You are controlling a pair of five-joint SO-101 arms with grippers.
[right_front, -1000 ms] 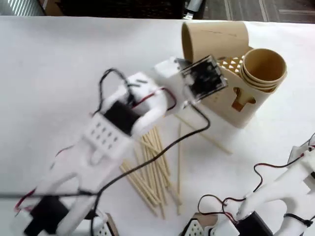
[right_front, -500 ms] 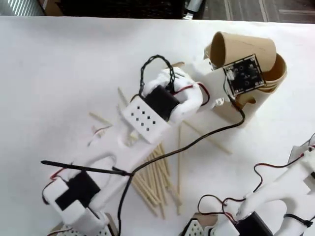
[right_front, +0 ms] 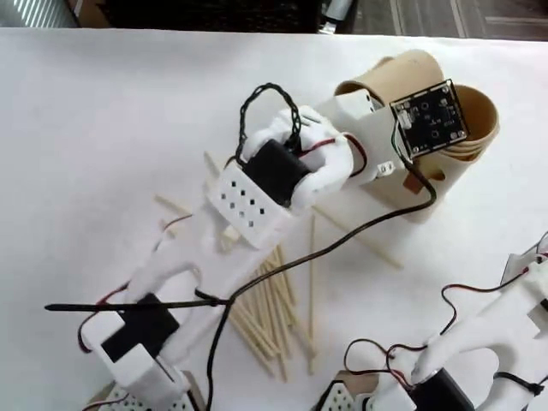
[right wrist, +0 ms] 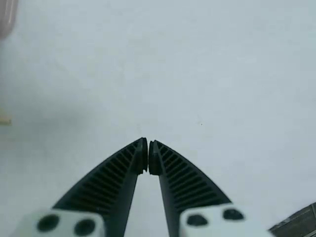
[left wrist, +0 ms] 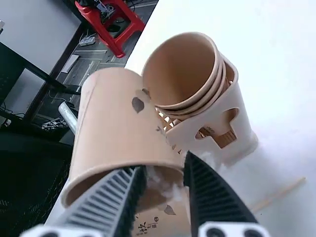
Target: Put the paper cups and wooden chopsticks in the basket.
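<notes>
My left gripper (left wrist: 165,165) is shut on the wall of a tan paper cup (left wrist: 118,133), which lies on its side in the air. In the high view that cup (right_front: 394,75) hangs over the back of the cream basket (right_front: 411,184). A stack of paper cups (right_front: 475,120) stands tilted in the basket, beside the held cup. Several wooden chopsticks (right_front: 265,308) lie in a loose pile on the table under the left arm. One chopstick (right_front: 364,235) lies in front of the basket. My right gripper (right wrist: 148,148) is shut on nothing, above bare white table.
The right arm (right_front: 479,342) rests at the table's near right corner with its cables. A few stray chopsticks (right_front: 175,207) lie left of the pile. The table's far edge runs close behind the basket, with a red stool (left wrist: 111,22) on the floor beyond.
The left arm has swung right and forward with the cup, from beside the basket to above it. The cup has turned its closed end away from the stacked cups. The right arm has kept still.
</notes>
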